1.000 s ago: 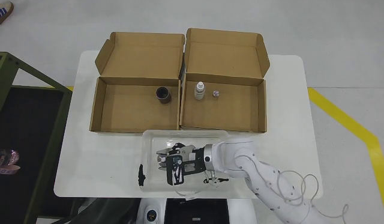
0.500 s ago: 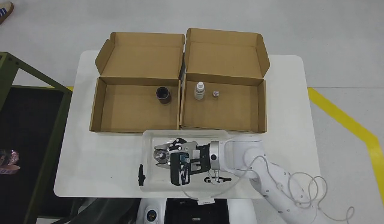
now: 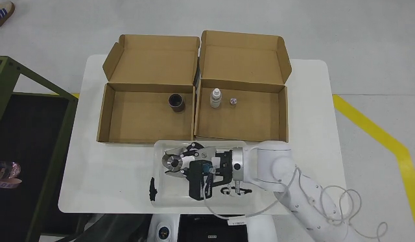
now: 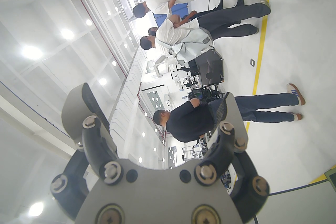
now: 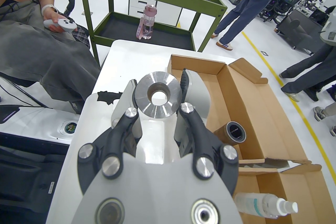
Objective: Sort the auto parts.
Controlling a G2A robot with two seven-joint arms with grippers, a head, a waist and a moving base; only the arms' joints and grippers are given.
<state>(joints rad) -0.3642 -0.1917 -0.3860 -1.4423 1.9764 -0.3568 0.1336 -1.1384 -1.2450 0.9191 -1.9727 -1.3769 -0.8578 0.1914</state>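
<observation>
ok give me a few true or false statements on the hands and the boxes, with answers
1. The right hand is shut on a metal ring. True.
2. The spray bottle shares a box with the dark cylinder. False: the bottle is in the right cardboard box, the cylinder in the left cardboard box.
3. The left hand is open and empty. True.
4. The metal ring is held over a cardboard box. False: it is over the clear bin.
</observation>
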